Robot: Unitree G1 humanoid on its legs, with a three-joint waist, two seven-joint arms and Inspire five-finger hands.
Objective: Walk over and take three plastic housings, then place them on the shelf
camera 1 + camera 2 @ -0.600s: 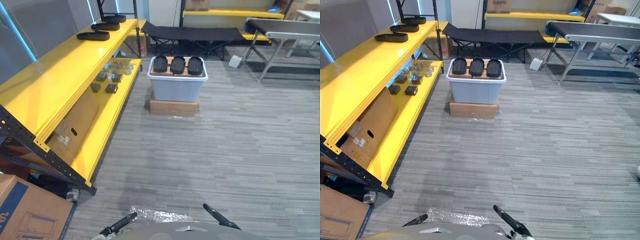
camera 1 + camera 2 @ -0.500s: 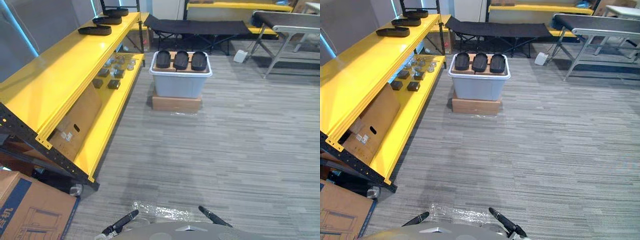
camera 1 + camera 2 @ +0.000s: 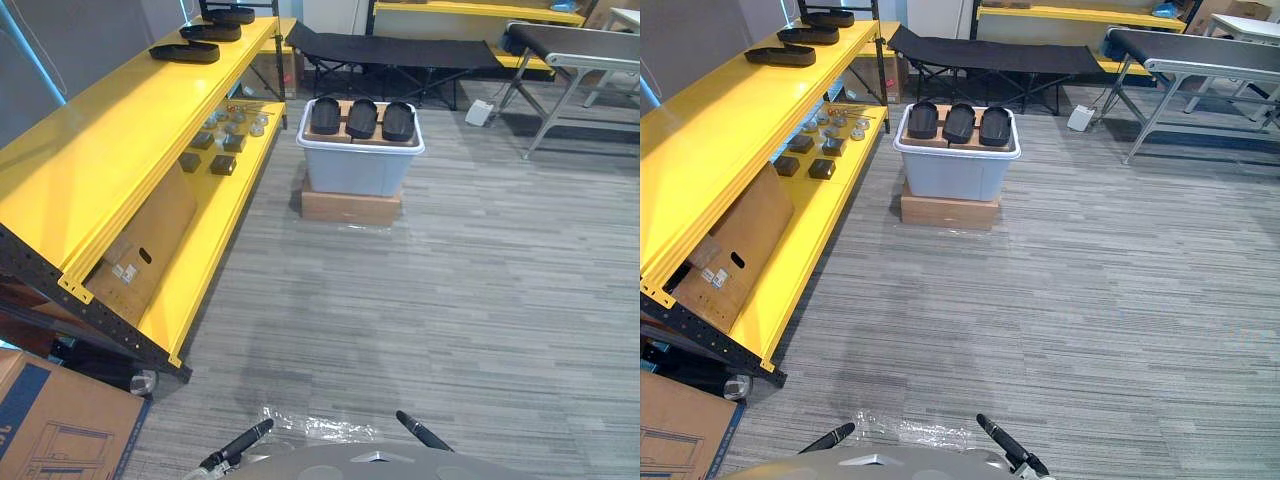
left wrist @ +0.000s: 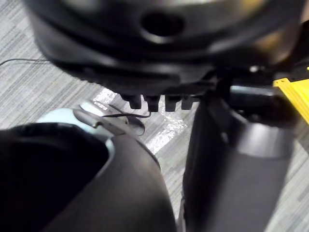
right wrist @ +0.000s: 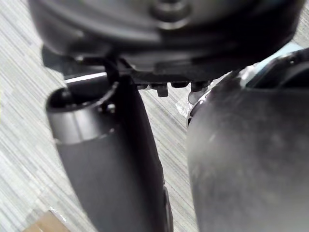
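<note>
Left eye view: three plastic housings (image 3: 361,118) sat side by side across the top of a grey bin (image 3: 358,168), which stood on a cardboard box (image 3: 350,207). They were probably stacked that way to bring them up to reach height. The yellow shelf (image 3: 110,150) ran along the robot's left, near the bin, with similar dark pieces (image 3: 185,52) at its far end.

Right eye view: same layout, with the housings well ahead across the floor (image 3: 1040,300).

Left wrist view: the left hand (image 4: 159,38) was low over the floor, well apart from the housings. It was open.

Right wrist view: the right hand (image 5: 164,29) was likewise low and open. Both were likely down for walking.
</note>
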